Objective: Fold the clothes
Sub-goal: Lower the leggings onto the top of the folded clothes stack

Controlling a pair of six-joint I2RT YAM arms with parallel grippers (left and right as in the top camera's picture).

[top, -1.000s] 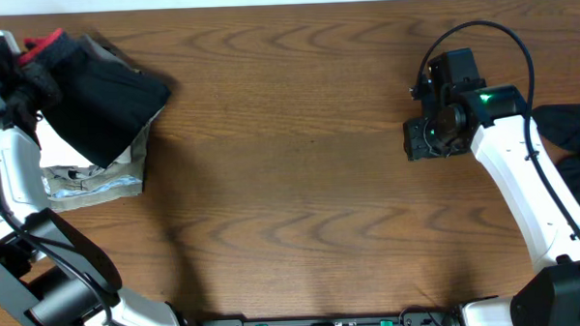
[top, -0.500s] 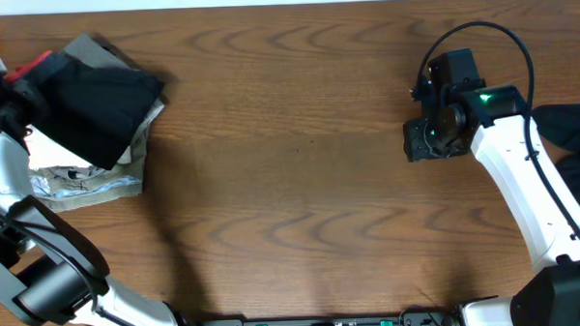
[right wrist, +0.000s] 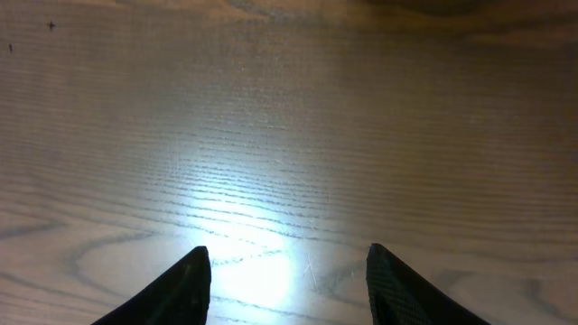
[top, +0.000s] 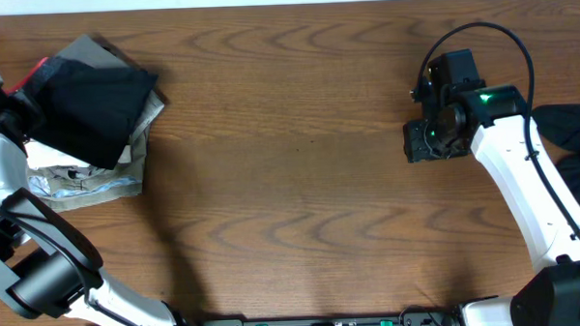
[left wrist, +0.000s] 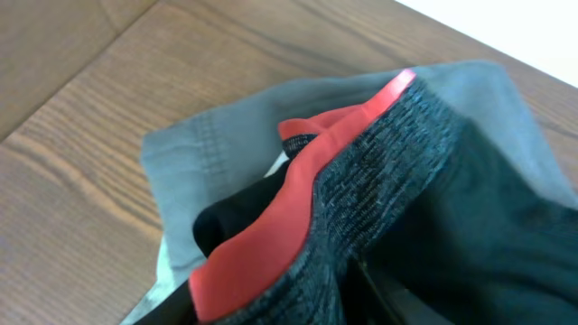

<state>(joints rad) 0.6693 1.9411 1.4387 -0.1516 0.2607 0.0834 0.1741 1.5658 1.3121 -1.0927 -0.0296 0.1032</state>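
Overhead, the black trousers (top: 95, 107) lie folded on a pile of grey and white garments (top: 87, 180), right against the left jaws at the table's (top: 291, 182) edge. Close under those jaws the grey waistband (left wrist: 388, 171) and its coral red edge (left wrist: 253, 253) fill the wrist view; I cannot tell whether the jaws grip it or stand clear. The cloth looks soft, light and limp, likely to sag and drag the layers beneath, so the thicker waistband seems the firmest hold. The right jaws stand partly open and empty, fingertips (right wrist: 181, 284) over bare wood, well apart from the pile. Behind them a second black garment (top: 569, 134) lies under the right arm (top: 523, 184).
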